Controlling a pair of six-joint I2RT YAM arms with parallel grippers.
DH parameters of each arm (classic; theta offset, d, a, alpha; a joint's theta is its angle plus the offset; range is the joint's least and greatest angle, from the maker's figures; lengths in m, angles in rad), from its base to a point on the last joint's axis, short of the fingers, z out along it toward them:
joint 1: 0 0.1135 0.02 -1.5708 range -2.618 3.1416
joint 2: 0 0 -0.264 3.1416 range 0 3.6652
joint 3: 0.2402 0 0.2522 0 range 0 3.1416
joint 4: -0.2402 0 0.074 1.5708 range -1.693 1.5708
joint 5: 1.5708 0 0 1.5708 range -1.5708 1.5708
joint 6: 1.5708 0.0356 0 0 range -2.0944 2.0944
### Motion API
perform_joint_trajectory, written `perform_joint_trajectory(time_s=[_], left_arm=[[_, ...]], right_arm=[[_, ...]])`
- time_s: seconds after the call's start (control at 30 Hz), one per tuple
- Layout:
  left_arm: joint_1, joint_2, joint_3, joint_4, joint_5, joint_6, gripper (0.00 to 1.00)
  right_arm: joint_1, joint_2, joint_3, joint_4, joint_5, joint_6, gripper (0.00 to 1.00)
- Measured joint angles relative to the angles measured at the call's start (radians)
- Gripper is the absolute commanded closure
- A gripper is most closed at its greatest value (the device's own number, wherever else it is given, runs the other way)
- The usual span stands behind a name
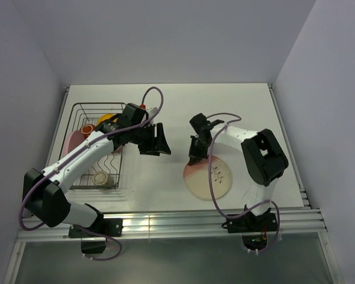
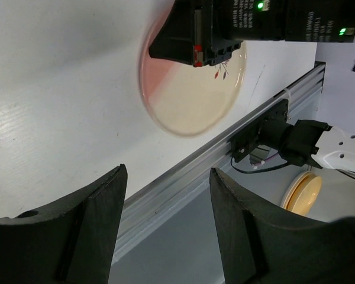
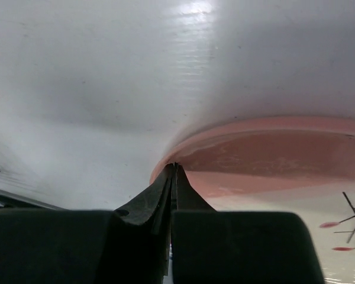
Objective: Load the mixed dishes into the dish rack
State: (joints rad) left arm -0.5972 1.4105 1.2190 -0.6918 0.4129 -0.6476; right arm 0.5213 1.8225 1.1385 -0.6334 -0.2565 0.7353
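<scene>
The pink-and-cream plate [image 1: 208, 177] lies flat on the table right of centre. In the right wrist view its pink rim [image 3: 272, 160] fills the right side. My right gripper [image 1: 195, 155] [image 3: 175, 167] is shut, with its tips against the plate's far-left rim and nothing between them. My left gripper [image 1: 160, 142] [image 2: 168, 177] hangs open and empty above the table, between the rack and the plate [image 2: 195, 89]. The dish rack [image 1: 83, 109] at the left holds an orange-yellow bowl [image 1: 106, 120], a red-brown cup [image 1: 87, 128], a pink plate [image 1: 74, 141] and a speckled beige cup [image 1: 102, 178].
An aluminium rail [image 1: 183, 222] runs along the table's near edge, with both arm bases bolted to it. White walls close in the back and sides. A round cream-yellow object [image 2: 302, 192] lies below the table edge in the left wrist view.
</scene>
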Motion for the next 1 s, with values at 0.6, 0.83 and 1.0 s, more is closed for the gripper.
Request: perform_joint_trajectory(time_s=[0.6, 0.83, 1.0], left_arm=[[0.018, 0.033, -0.132, 0.08, 0.151, -0.009, 0.36], [0.018, 0.034, -0.172, 0.141, 0.207, -0.044, 0.37], [0.017, 0.034, -0.212, 0.206, 0.261, -0.089, 0.37]], right_arm=[[-0.131, -0.664, -0.23, -0.24, 0.179, 0.08, 0.26], [-0.134, -0.928, -0.443, -0.331, 0.129, 0.241, 0.29], [-0.133, -0.974, -0.552, -0.327, 0.101, 0.325, 0.33]])
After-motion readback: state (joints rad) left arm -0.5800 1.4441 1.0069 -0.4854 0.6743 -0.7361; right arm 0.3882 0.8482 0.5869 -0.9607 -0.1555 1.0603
